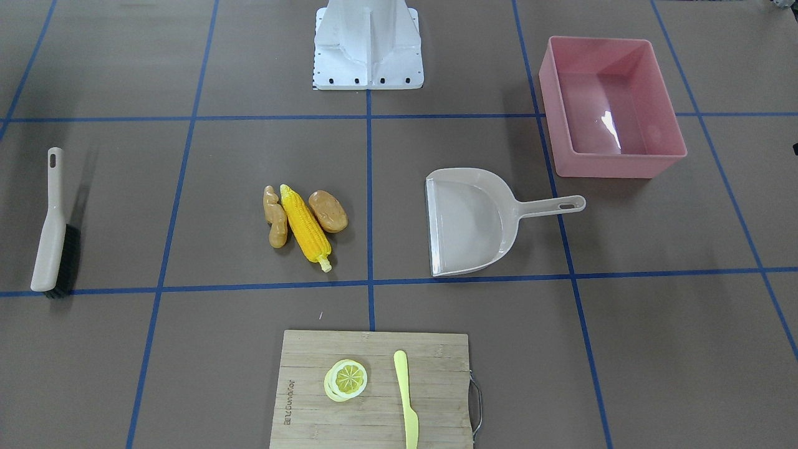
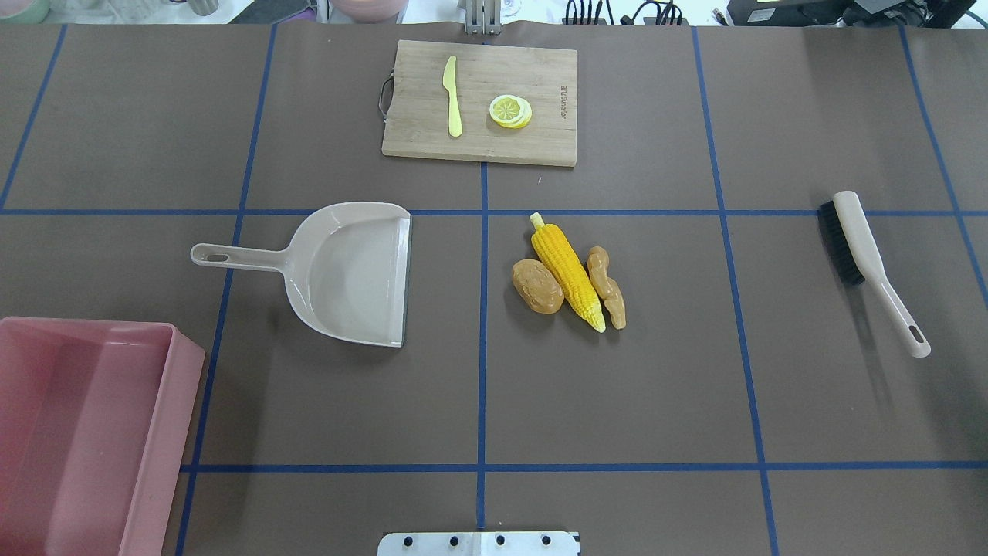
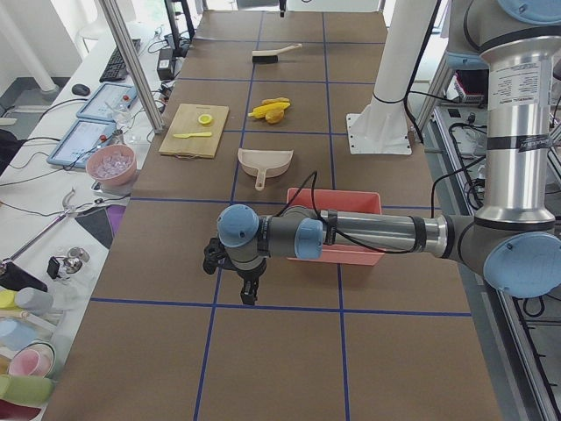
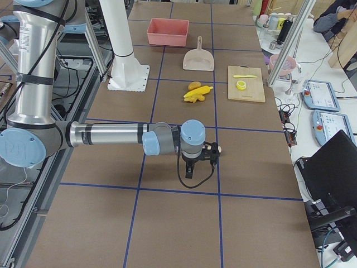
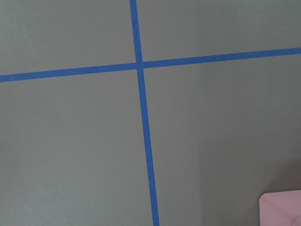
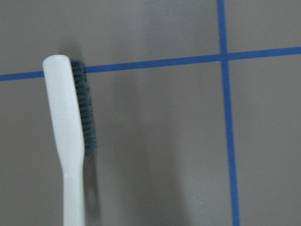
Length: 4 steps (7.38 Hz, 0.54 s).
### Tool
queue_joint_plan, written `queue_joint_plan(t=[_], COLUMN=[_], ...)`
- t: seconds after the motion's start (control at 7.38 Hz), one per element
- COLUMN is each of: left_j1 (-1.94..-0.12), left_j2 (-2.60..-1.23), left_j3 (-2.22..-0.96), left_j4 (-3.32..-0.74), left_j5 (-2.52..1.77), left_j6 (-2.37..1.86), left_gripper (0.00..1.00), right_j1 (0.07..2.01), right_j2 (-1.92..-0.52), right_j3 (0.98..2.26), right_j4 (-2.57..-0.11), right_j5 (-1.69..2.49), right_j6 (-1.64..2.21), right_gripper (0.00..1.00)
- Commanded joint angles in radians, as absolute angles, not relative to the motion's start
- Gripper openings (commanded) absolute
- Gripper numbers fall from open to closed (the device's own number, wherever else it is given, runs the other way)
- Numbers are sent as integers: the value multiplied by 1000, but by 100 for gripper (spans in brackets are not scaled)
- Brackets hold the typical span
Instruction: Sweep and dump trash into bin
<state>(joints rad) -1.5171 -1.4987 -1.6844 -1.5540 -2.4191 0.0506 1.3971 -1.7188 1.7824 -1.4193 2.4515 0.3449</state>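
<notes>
The trash lies together mid-table: a yellow corn cob (image 1: 305,227) (image 2: 567,270), a brown potato (image 1: 328,211) (image 2: 537,286) and a tan ginger root (image 1: 275,217) (image 2: 607,287). The pink bin (image 1: 614,163) (image 2: 158,455) stands empty on the robot's left, and its corner shows in the left wrist view (image 5: 282,209). My left gripper (image 3: 249,298) hangs over the table beside the bin. My right gripper (image 4: 188,174) hangs over the table's right part. Both show only in the side views, so I cannot tell whether they are open or shut.
A beige dustpan (image 1: 467,221) (image 2: 347,270) lies between trash and bin, mouth toward the trash. A beige brush with black bristles (image 1: 53,224) (image 2: 872,262) (image 6: 66,132) lies on the right. A wooden cutting board (image 1: 299,374) holds a lemon slice (image 1: 346,378) and a yellow knife (image 1: 406,390).
</notes>
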Motion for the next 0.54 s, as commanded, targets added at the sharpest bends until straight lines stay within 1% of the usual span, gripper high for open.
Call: queue_joint_plan(t=[0.0,0.27,0.41], left_j1=[-1517,-1517,-1517], left_j2=[-1499,-1499,-1499], left_j3=[-1684,-1687,-1687], left_j4=[-1554,-1554,-1552], left_j5=[-2419,-2419,-2419], left_j6=[51,51,51], left_gripper=[98,98,98], right_j1=[1187,1028,1022], right_j2=[-1695,-1703,-1709], right_j3=[1850,1893,1894], right_j4=[-1388,-1388,-1390], right_j5=[2343,2223,2223], right_j6=[576,678,680], right_gripper=[98,98,98])
